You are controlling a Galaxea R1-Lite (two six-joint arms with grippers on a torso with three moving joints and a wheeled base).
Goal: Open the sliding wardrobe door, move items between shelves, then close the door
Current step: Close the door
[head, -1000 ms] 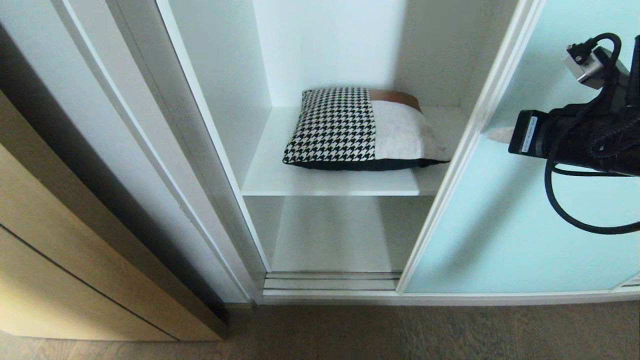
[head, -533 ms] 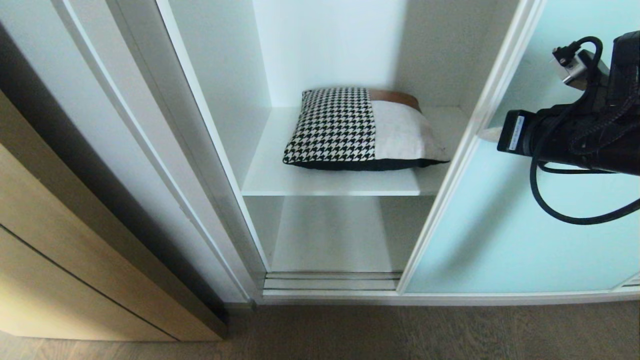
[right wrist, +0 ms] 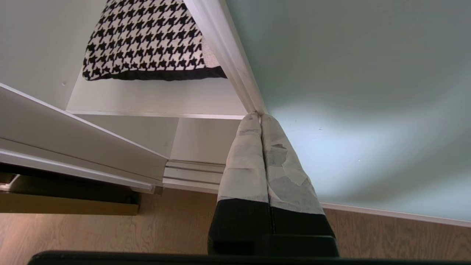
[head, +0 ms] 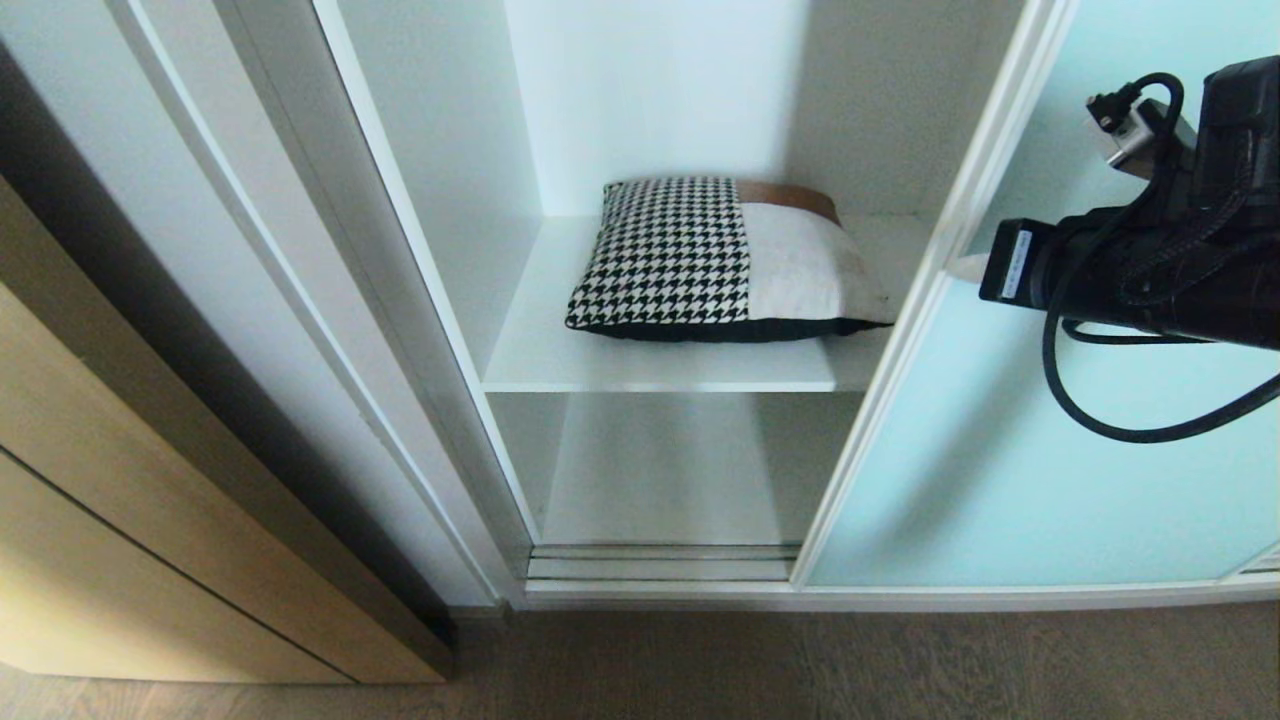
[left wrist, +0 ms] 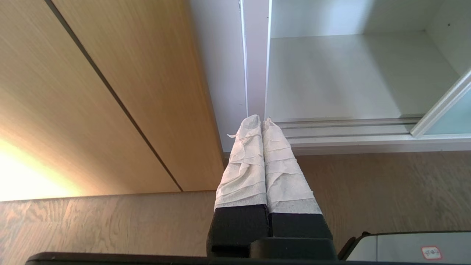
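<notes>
The frosted aqua sliding wardrobe door (head: 1010,450) stands at the right, leaving the compartment open. A patchwork cushion (head: 725,258), the item, lies on the upper white shelf (head: 650,370), also seen as the cushion (right wrist: 147,40) in the right wrist view. A lower shelf (head: 660,480) is bare. My right gripper (head: 968,266) is shut, its taped tips at the door's white frame edge (right wrist: 235,73); in its wrist view the right gripper (right wrist: 259,116) meets that edge. My left gripper (left wrist: 260,119) is shut, parked low near the bottom track.
A light wooden cabinet front (head: 130,520) stands at the left beside the white wardrobe side wall (head: 300,300). The silver bottom track (head: 660,562) runs along the wardrobe floor. Wood flooring (head: 800,670) lies in front.
My right arm has moved left across the glass, bringing its shut tips up to the door's frame edge. The door has slid slightly left; the cushion and left arm have not moved.
</notes>
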